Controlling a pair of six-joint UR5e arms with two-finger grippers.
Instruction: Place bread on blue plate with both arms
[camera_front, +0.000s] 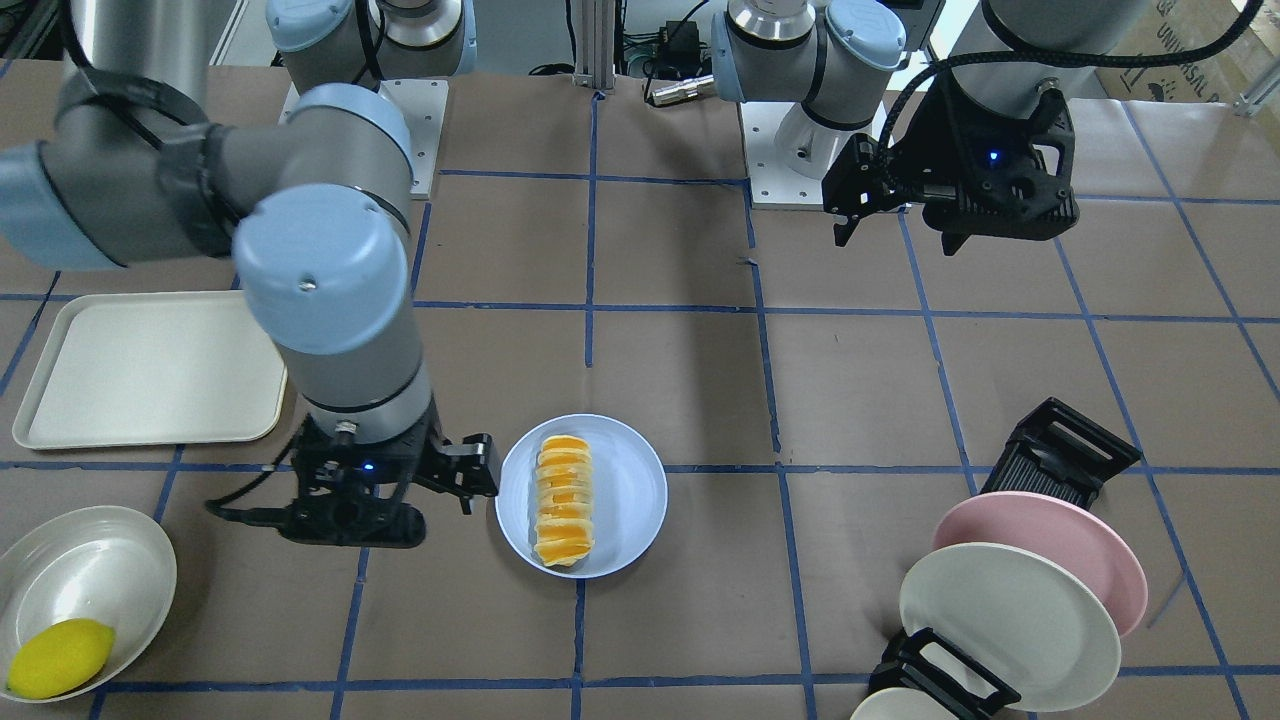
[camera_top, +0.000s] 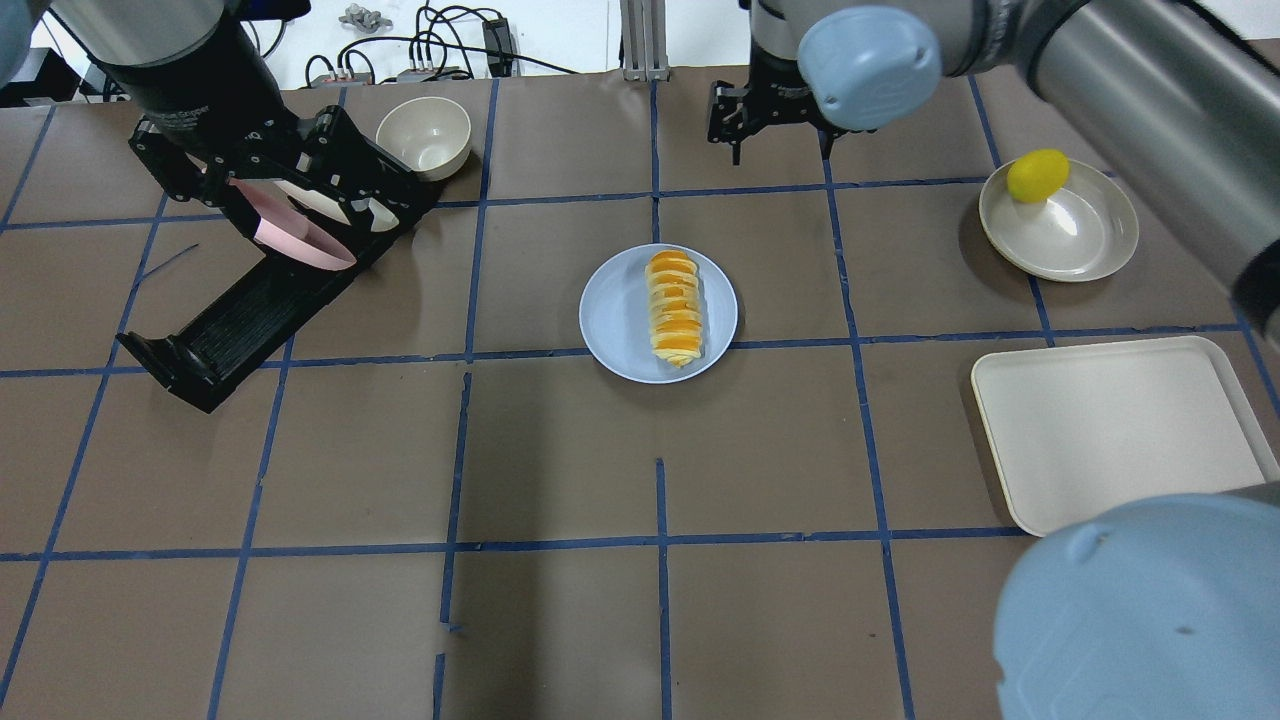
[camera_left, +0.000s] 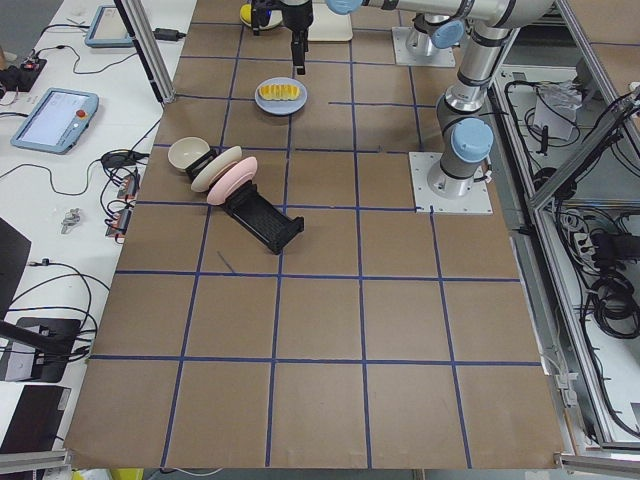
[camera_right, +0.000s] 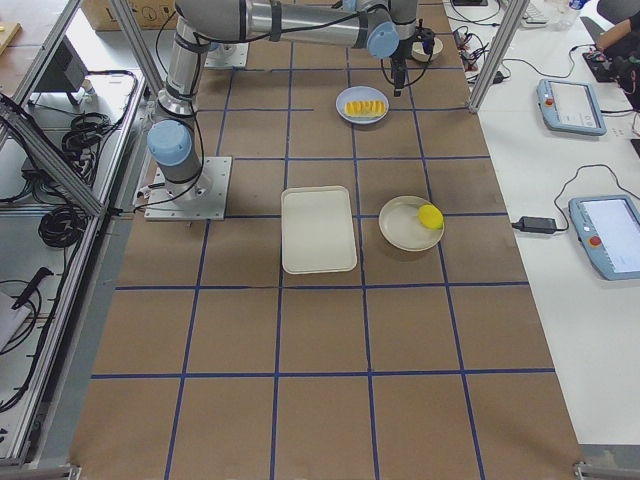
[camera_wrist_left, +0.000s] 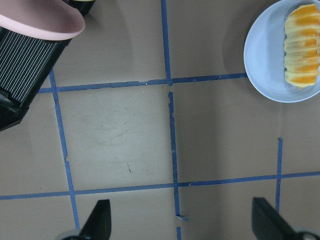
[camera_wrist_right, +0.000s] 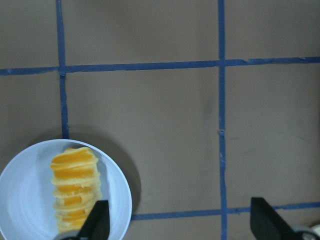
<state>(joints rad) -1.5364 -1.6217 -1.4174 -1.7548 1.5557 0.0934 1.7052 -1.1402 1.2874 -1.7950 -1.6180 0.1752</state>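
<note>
The bread (camera_front: 565, 500), a ridged orange and pale yellow loaf, lies lengthwise on the blue plate (camera_front: 628, 495) near the table's middle. Both also show in the overhead view, the bread (camera_top: 675, 305) on the plate (camera_top: 612, 322). My right gripper (camera_front: 478, 475) hangs open and empty beside the plate, raised above the table. Its wrist view shows the bread (camera_wrist_right: 75, 192) at lower left, outside its spread fingers (camera_wrist_right: 97, 222). My left gripper (camera_front: 850, 212) is open and empty, high and far from the plate. Its wrist view has the plate (camera_wrist_left: 265, 57) at upper right.
A cream tray (camera_top: 1110, 430) and a cream dish (camera_top: 1075, 230) with a yellow lemon (camera_top: 1037, 175) lie on my right side. A black dish rack (camera_front: 1060, 455) with a pink plate (camera_front: 1060, 540) and a white plate (camera_front: 1000, 620) stands on my left side, with a cream bowl (camera_top: 423, 135) behind it.
</note>
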